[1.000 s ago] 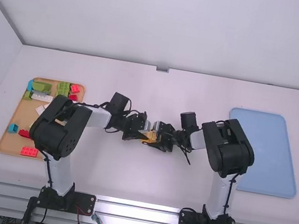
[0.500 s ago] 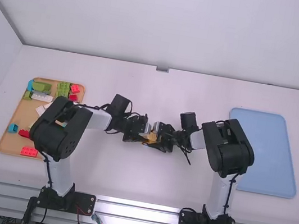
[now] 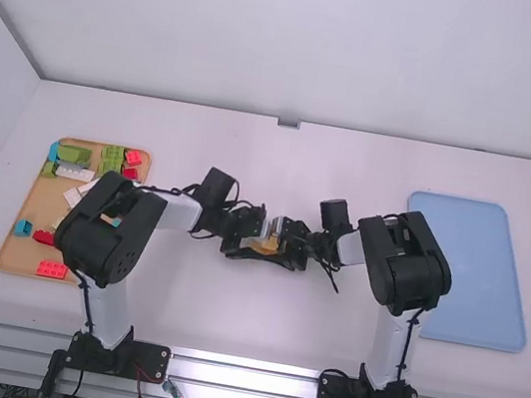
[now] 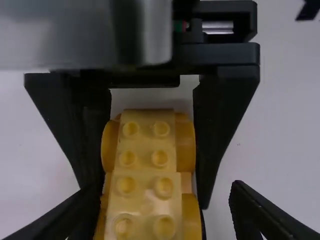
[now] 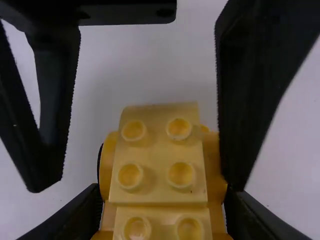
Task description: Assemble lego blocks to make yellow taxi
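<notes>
The place appeared to be a robotics lab. A left arm (image 3: 106, 310) and a right arm (image 3: 387, 348) stood on metal rails (image 3: 242, 377) along a white tabletop's (image 3: 304, 338) near edge, with loose cables (image 3: 176, 395) and plain white walls (image 3: 310, 45).

No legible text, labels, brands, numbers or signs were discernible on any surface across all views.

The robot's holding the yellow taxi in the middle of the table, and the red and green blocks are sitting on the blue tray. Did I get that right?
Almost! The red block and green block are on the tan tray, over on the left, as the high view shows. The yellow taxi is in the middle, like you said.
</notes>
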